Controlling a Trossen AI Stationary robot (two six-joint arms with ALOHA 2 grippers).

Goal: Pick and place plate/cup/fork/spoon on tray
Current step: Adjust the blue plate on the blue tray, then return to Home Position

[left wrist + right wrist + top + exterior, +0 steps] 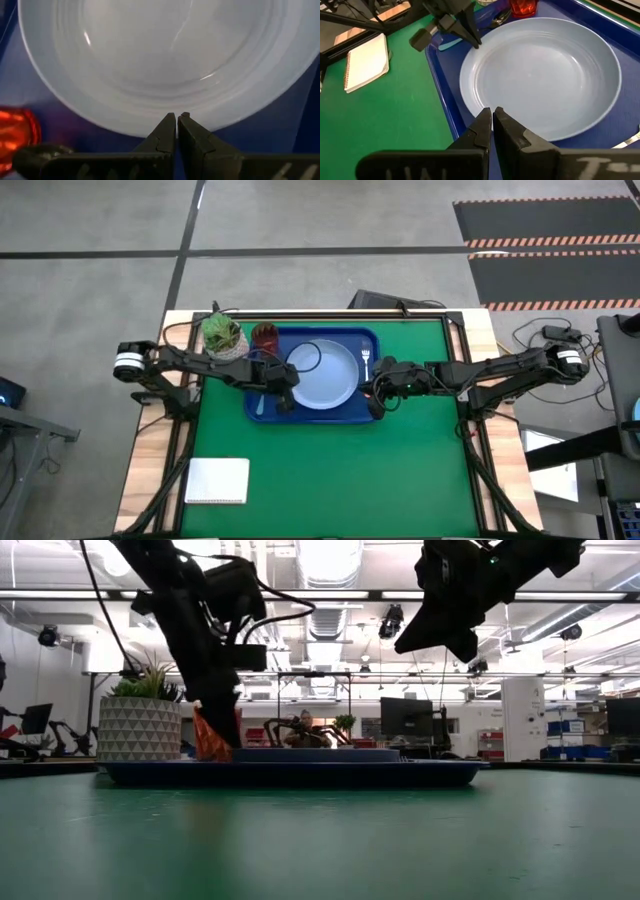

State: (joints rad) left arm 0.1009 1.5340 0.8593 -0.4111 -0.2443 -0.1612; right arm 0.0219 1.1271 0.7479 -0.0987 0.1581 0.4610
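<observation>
The light-blue plate (325, 373) lies flat in the dark-blue tray (366, 412). The red cup (265, 335) stands in the tray's far left corner. The fork (366, 363) lies in the tray right of the plate, and the spoon (261, 402) lies left of it. My left gripper (176, 118) is shut, low over the tray at the plate's left rim (476, 46). My right gripper (491, 112) is shut and empty, raised over the tray's right side near the plate's right rim; the low view (450, 635) shows it well above the tray. My left gripper's shut fingertips (474, 40) slant down at the plate's left rim (150, 131). I cannot tell whether they touch it. The plate lies flat in the tray.
A white pot with a green plant (222, 337) stands on the table just left of the cup. A white notepad (218, 480) lies near the table's front left. Cables run along the far edge behind the tray.
</observation>
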